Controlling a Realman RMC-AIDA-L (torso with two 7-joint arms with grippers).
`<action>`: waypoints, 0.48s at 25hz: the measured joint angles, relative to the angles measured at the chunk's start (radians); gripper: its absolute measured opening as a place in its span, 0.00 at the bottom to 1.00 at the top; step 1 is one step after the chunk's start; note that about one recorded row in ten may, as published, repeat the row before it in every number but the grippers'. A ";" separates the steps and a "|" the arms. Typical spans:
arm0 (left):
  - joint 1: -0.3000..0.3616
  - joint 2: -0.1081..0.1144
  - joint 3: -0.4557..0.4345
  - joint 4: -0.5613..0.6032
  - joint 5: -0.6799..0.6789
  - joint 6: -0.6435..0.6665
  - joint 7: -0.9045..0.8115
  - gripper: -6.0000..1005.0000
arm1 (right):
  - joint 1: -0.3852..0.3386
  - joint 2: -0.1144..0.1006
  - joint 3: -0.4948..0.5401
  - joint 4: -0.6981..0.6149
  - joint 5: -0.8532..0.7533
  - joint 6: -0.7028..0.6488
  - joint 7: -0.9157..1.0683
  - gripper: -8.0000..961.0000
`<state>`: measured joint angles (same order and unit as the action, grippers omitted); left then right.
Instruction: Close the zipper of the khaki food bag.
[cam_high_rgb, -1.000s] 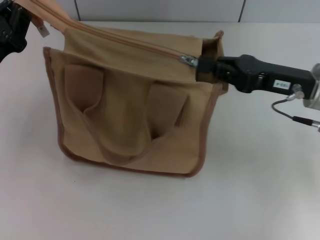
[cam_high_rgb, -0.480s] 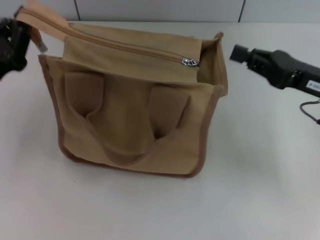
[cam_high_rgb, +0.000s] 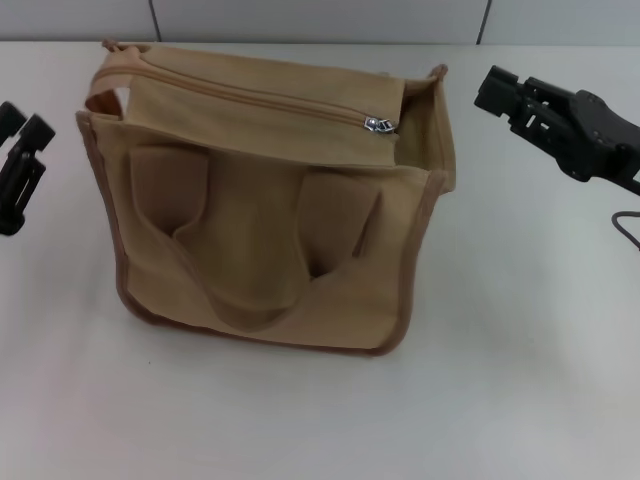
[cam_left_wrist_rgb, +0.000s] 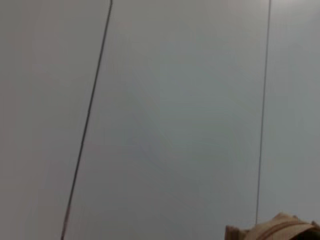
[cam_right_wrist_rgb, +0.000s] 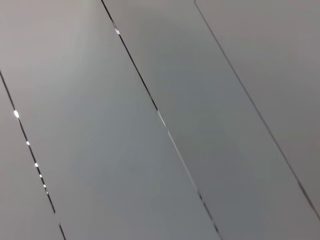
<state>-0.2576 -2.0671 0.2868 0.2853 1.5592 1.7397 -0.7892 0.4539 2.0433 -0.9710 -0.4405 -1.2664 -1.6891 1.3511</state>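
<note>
The khaki food bag (cam_high_rgb: 260, 240) stands on the white table in the head view, one handle hanging down the front. The zipper (cam_high_rgb: 250, 95) runs along the bag's top, its teeth joined from the left end to the silver slider (cam_high_rgb: 378, 124) near the right end. Right of the slider the bag's top gapes a little. My left gripper (cam_high_rgb: 24, 120) is open and empty, left of the bag and apart from it. My right gripper (cam_high_rgb: 510, 88) is open and empty, right of the bag's top corner. A corner of the bag (cam_left_wrist_rgb: 280, 229) shows in the left wrist view.
The white table (cam_high_rgb: 500, 330) stretches in front and to the right of the bag. A grey panelled wall (cam_high_rgb: 320, 18) runs behind it. The right wrist view shows only wall panels (cam_right_wrist_rgb: 160, 120).
My right gripper let go of the slider and drew back to the right. My left gripper let go of the zipper's left end and moved down; that end dropped back onto the bag.
</note>
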 joint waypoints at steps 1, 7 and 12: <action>0.014 0.003 0.000 0.002 0.001 -0.004 -0.003 0.19 | -0.001 0.005 0.003 0.005 0.011 -0.010 -0.021 0.22; 0.068 0.012 0.015 0.009 0.018 -0.028 -0.002 0.44 | -0.003 0.035 -0.001 0.014 0.035 -0.065 -0.185 0.31; 0.115 0.033 0.080 0.012 0.043 0.007 -0.002 0.58 | 0.006 0.040 0.001 0.051 0.034 -0.059 -0.274 0.37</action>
<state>-0.1421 -2.0344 0.3669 0.2974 1.6018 1.7472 -0.7909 0.4596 2.0838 -0.9704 -0.3892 -1.2321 -1.7477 1.0769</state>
